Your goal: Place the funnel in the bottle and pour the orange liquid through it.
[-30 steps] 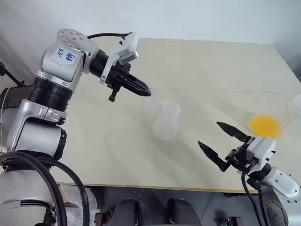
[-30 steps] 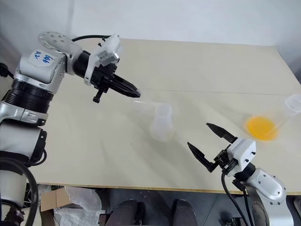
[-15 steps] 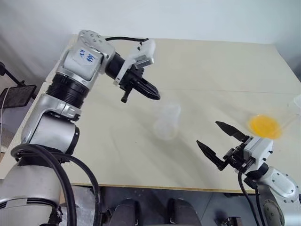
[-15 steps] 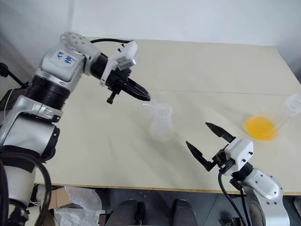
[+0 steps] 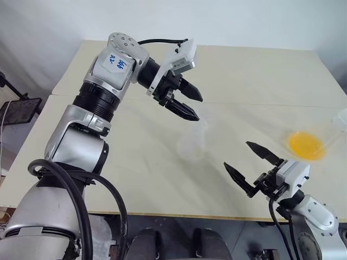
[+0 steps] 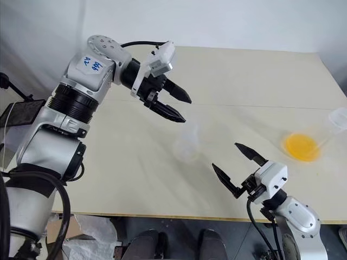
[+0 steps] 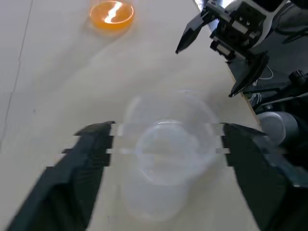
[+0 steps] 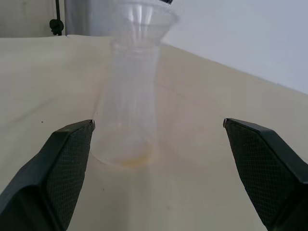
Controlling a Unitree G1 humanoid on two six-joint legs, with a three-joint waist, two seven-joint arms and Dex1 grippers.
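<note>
While funnel (image 8: 144, 21) sits in bottle (image 8: 129, 106), left fingers (image 5: 187, 112) spread just above.

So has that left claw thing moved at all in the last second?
Yes. The left gripper swung toward the robot's right, ending just above the bottle, which stayed put on the table, and its fingers opened.

I am seeing one marking: a white sticker (image 5: 115, 63) on the upper housing of my left arm (image 5: 97, 92). It is carrying blue handwritten characters, possibly digits. The sticker is also showing in the right eye view, but the characters are too small and slanted to read with certainty in either view. I am finding no other text, brand, number or sign on the table (image 5: 244, 76) or on anything standing on it.
</note>
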